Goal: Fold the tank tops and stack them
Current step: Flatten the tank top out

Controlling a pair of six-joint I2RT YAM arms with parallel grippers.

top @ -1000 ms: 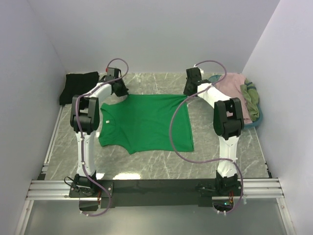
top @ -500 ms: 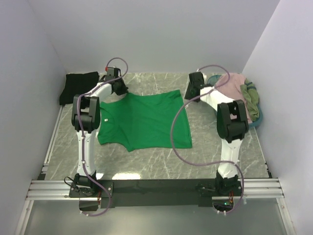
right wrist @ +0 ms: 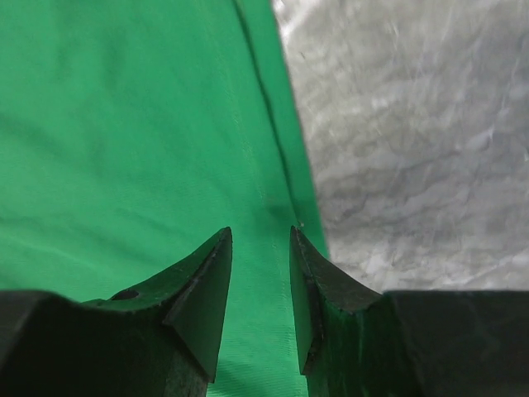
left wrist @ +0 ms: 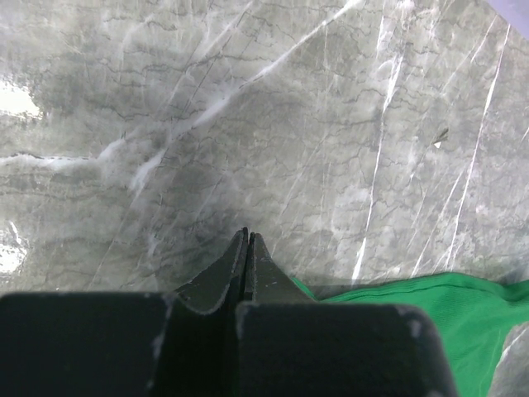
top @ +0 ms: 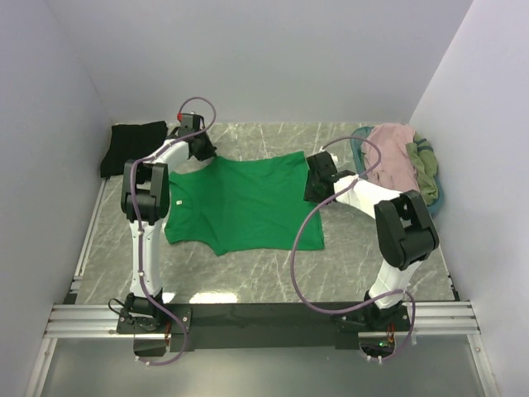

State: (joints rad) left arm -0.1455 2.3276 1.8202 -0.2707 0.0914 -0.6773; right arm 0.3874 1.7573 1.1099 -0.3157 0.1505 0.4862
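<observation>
The far right corner of the green top [top: 248, 207] is no longer held. A second ago it was stretched between the two arms; now the right gripper [right wrist: 260, 236] is seen with its jaws partly apart and nothing between them. It is carried nearer along the cloth and is poised just above the right-hand edge, about midway down the side.

The left gripper [left wrist: 248, 236] is kept where it was, at the far left corner, with its fingers pressed fully together. The cloth is drawn up to them in a point and seems to be pinched there, though the contact itself is hidden.

The green top is spread flat on the table [top: 372, 273] between the arms, its outline shifted only slightly. The black top [top: 132, 145] is lying in the far left corner, while the pink top [top: 393, 153] and the olive top [top: 423, 165] are heaped in the basket [top: 438, 198] at far right.

The spreading step is judged finished on the right side — a fresh grip on that edge is probably being lined up so that a fold can be started. No fold is yet made.
</observation>
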